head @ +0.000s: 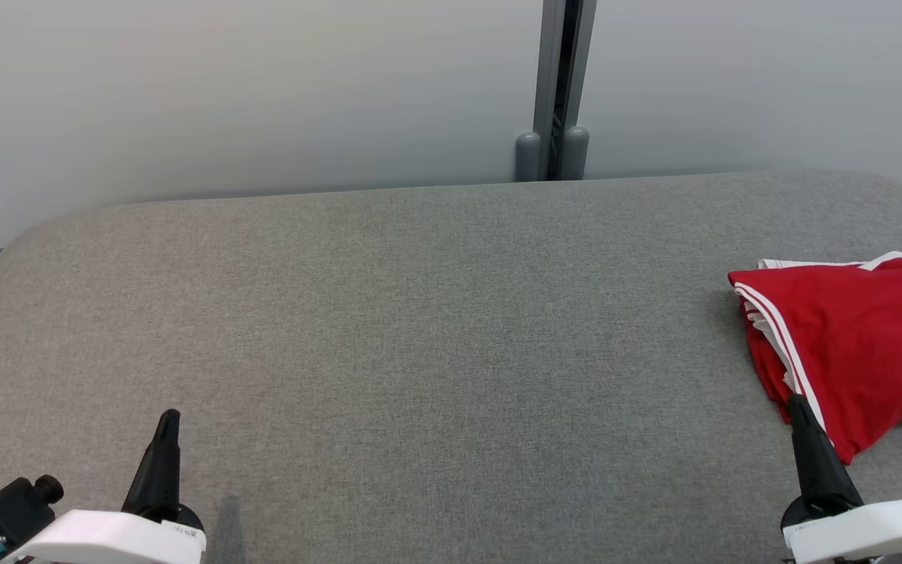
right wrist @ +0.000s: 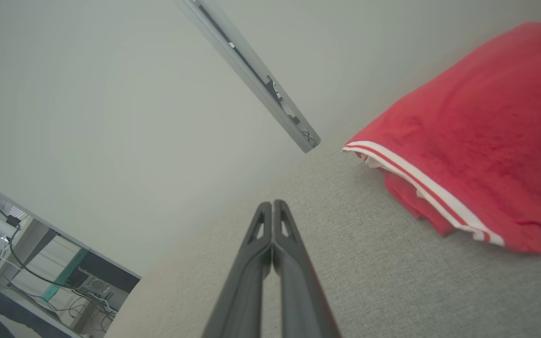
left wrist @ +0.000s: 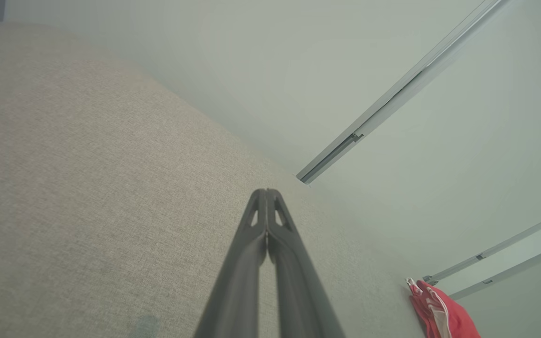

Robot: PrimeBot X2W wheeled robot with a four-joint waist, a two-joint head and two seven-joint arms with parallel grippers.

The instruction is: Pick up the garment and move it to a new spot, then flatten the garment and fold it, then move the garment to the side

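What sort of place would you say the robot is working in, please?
Probably a lab or test bay: a grey fabric-topped table stands against plain pale panels, and the right wrist view catches a cable-strung desk. A red garment lies on the table.

No txt, brand or no. legible anywhere. One small pale sticker (head: 187, 533) w/ tiny dark print sits on the white casing (head: 99, 536) just behind the left hand (head: 170, 417), approx. 7 o'clock in the head view; print too small to read.
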